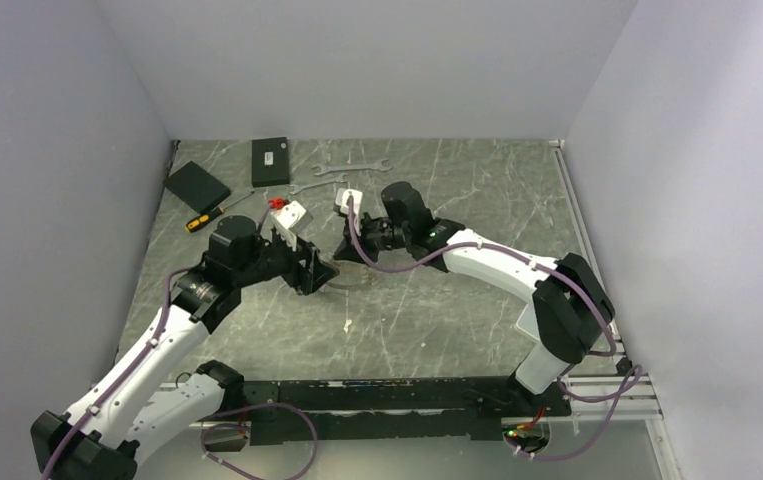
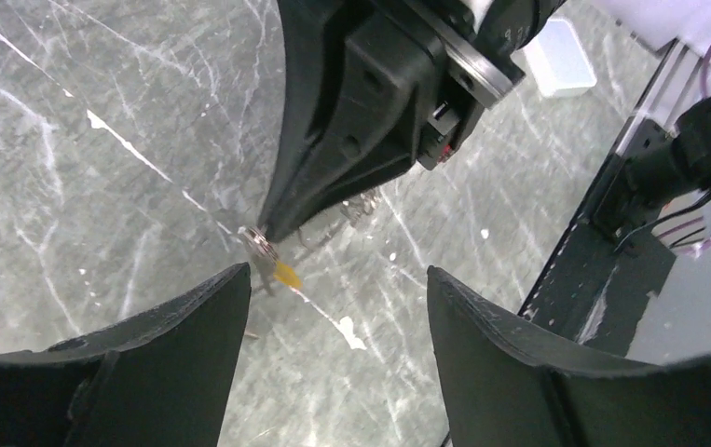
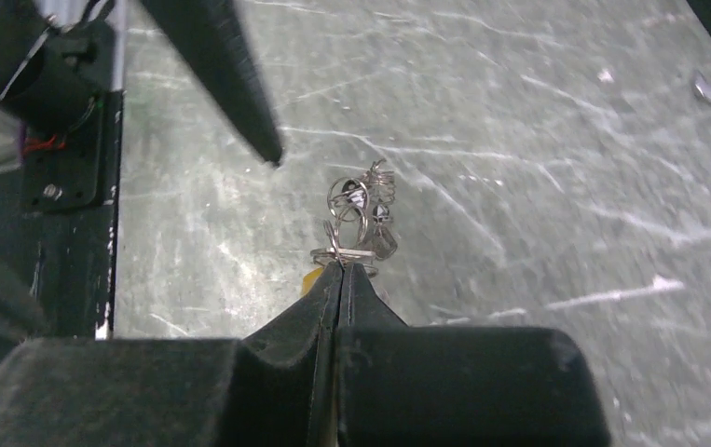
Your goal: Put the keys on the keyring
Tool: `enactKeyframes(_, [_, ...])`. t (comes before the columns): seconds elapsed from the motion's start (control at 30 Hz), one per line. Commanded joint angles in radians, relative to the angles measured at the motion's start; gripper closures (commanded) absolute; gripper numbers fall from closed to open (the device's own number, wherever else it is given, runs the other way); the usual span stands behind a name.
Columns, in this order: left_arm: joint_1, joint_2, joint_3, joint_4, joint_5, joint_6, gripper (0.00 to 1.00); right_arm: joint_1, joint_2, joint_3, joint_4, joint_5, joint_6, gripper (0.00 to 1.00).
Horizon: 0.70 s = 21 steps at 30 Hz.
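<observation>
My right gripper (image 3: 340, 268) is shut on the edge of the silvery keyring (image 3: 344, 252) and holds it well above the table. A tangle of small silvery wire loops hangs from the ring beyond the tips. A brass-yellow key (image 3: 311, 277) peeks out left of the fingers, and it also shows in the left wrist view (image 2: 286, 274) below the ring (image 2: 258, 240). My left gripper (image 2: 337, 275) is open and empty, facing the right gripper's tip with the ring near its left finger (image 2: 193, 326). In the top view both grippers, left (image 1: 319, 272) and right (image 1: 343, 256), meet at the table's middle.
Two flat silver wrenches (image 1: 352, 167) (image 1: 317, 184) lie at the back. A black box (image 1: 270, 160), a black pad (image 1: 197, 184) and a yellow-handled screwdriver (image 1: 212, 214) lie back left. A black rail (image 1: 407, 395) runs along the near edge.
</observation>
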State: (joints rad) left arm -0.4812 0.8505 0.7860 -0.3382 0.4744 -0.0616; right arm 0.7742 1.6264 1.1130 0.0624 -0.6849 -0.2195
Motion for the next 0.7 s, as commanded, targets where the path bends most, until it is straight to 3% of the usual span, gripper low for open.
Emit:
enactKeyframes(0.0, [0.003,-0.028,-0.058,0.146,-0.01,-0.192,0.28,0.001,-0.023,0.16,-0.174,0.203,0.101,1.0])
enactKeyframes(0.13, [0.0,-0.083,-0.144,0.23,-0.132,-0.297,0.33,0.0,0.012,0.26,-0.323,0.289,0.189,1.0])
enactKeyframes(0.3, [-0.028,-0.125,-0.265,0.355,-0.282,-0.341,0.37,0.0,0.002,0.265,-0.368,0.397,0.351,1.0])
enactKeyframes(0.47, [-0.098,-0.041,-0.283,0.448,-0.401,-0.321,0.45,0.001,0.095,0.416,-0.602,0.542,0.513,1.0])
enactKeyframes(0.67, [-0.246,0.135,-0.263,0.661,-0.472,-0.247,0.47,0.005,0.052,0.427,-0.59,0.585,0.557,1.0])
